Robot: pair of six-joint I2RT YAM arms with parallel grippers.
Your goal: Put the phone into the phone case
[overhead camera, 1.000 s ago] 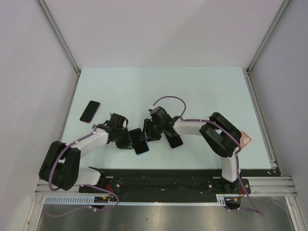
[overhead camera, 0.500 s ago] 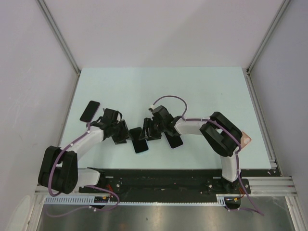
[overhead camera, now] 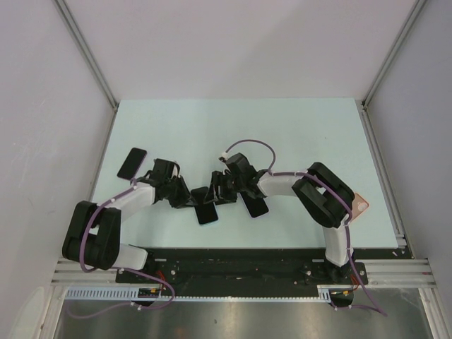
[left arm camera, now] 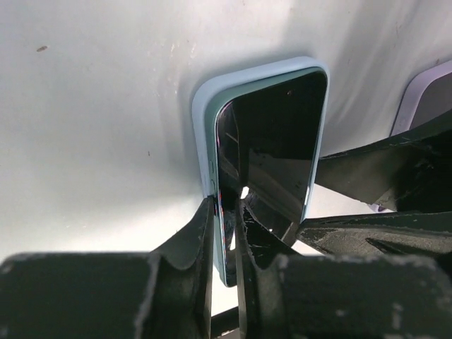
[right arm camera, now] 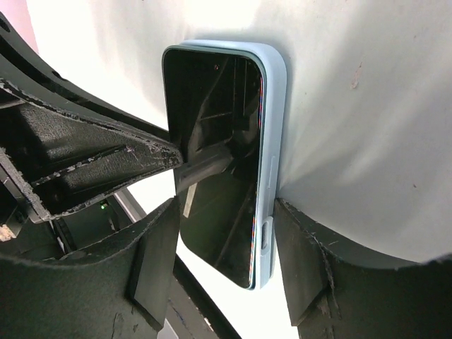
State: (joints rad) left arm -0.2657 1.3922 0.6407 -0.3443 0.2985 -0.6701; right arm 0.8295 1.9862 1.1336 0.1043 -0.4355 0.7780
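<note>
A black-screened phone (overhead camera: 205, 210) lies in a light blue phone case (left arm camera: 201, 106) on the table, between the two grippers. My left gripper (overhead camera: 191, 200) is shut on the case's left long edge (left arm camera: 226, 205), with one finger outside the case and one on the screen (left arm camera: 279, 134). My right gripper (overhead camera: 215, 192) straddles the case's right long edge near one end (right arm camera: 226, 212). One finger is outside the case and the other over the screen. In the right wrist view the left finger (right arm camera: 106, 162) reaches onto the screen (right arm camera: 212, 141).
A second black phone (overhead camera: 131, 163) lies at the far left of the table. A dark device in a lavender case (overhead camera: 256, 205) lies just right of the right gripper and also shows in the left wrist view (left arm camera: 427, 99). A pinkish object (overhead camera: 361, 205) sits by the right arm.
My left gripper drew back a little, then came in again onto the case's left edge. The phone and case shifted slightly up and left. The right gripper stayed on the phone.
</note>
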